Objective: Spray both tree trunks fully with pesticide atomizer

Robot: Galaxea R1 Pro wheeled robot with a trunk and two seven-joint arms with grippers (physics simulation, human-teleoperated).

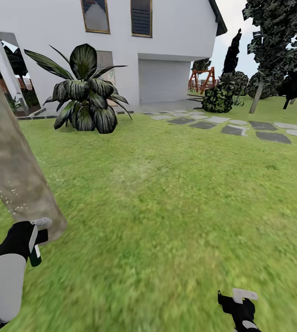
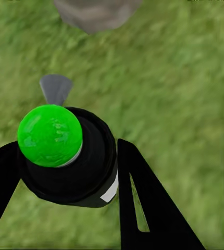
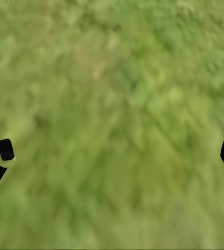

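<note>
Lawn (image 1: 166, 193) fills most of the head view, house (image 1: 166, 41) behind it, stepping stones (image 1: 233, 130) running off to the right, big broad-leaf plant (image 1: 86, 92) in front of the wall.

Tree trunk (image 1: 10, 166) is hard against the left edge, leaning in frame, base just beside the left tool (image 1: 37, 240). A few pale specks low on the bark, too small to say whether that's spray. Second pale trunk (image 1: 256, 97) sits well apart, far right past the stones.

Left tool is pinching the atomizer (image 2: 70, 156): black fingers either side of its dark body, green cap (image 2: 50, 135) toward the wrist camera, grey nozzle (image 2: 56, 88) pointing at the trunk base (image 2: 94, 13) with grass between.

Right tool (image 1: 238, 302) is spread, holding nothing, hanging over bare grass.

My read: step in hand is coating this near trunk. Nozzle is aimed at the foot only, so I'd work upward in slow passes, keep the nozzle square to the bark, then shift the base around to catch the far side. Upper trunk is out of frame, so tilt the head up to check coverage. The far tree comes after that.
</note>
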